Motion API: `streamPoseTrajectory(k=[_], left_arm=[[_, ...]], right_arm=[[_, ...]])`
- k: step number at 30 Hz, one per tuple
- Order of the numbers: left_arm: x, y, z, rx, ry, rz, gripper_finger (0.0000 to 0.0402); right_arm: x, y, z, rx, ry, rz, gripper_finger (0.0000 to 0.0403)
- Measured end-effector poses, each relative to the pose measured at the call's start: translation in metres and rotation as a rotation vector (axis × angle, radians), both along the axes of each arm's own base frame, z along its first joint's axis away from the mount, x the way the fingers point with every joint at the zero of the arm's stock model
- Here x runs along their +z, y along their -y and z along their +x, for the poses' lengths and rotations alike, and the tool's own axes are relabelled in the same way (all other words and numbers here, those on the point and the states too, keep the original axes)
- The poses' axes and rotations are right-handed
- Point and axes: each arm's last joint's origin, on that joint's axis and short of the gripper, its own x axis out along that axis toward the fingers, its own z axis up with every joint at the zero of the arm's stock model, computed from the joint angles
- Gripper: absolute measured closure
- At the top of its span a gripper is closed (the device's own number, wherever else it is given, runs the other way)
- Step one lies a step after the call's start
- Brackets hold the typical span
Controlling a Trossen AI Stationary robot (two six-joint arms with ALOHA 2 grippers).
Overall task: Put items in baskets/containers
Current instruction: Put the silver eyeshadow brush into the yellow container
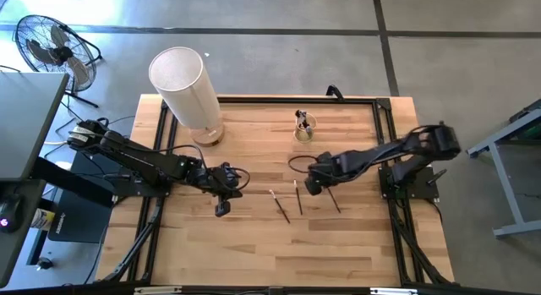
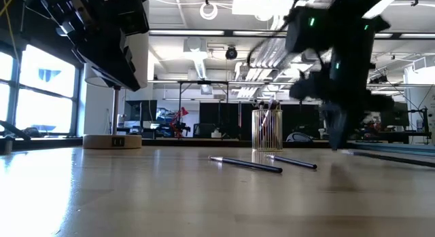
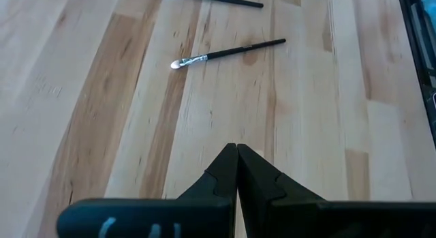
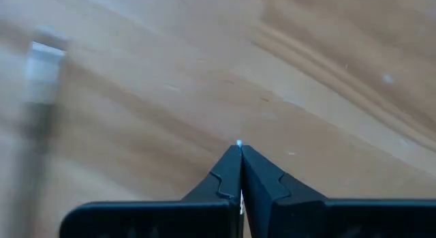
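Note:
Three thin dark brushes lie flat on the wooden table: one (image 1: pixel 279 206), one (image 1: pixel 298 196) and one (image 1: pixel 332 196). The gold wire cup (image 1: pixel 304 126) stands near the far edge with several brushes upright in it, and it also shows in the low view (image 2: pixel 267 130). My left gripper (image 1: pixel 222 206) hovers shut left of the brushes; its wrist view (image 3: pixel 237 148) shows a silver-ferruled brush (image 3: pixel 228 52) ahead. My right gripper (image 1: pixel 313 187) hangs shut above the table, closed on the rightmost brush. A tiny bright speck sits at its tips.
A tall white cylinder (image 1: pixel 182 88) on a round wooden base stands at the table's far left, left of the cup. Black rails (image 1: pixel 385 126) frame the table's sides. Bare wood stretches across the near half of the table (image 1: pixel 279 253).

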Motion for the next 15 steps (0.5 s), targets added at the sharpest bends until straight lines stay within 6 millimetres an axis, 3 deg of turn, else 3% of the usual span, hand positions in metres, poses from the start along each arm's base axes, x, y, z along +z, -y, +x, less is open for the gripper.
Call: streamPoseTrajectory(k=[4, 9, 15], left_arm=[[0.000, 0.000, 0.000, 0.012, 0.005, 0.008, 0.0401], [0.002, -0.003, 0.002, 0.081, 0.043, 0.056, 0.0401], [0.011, -0.009, 0.010, 0.186, 0.163, 0.046, 0.0377]], right_arm=[[0.029, -0.008, -0.014, -0.001, 0.128, -0.050, 0.0402], [0.042, -0.005, -0.044, -0.023, 0.297, -0.111, 0.0402], [0.048, 0.024, -0.050, -0.019, 0.791, -0.275, 0.0403]])
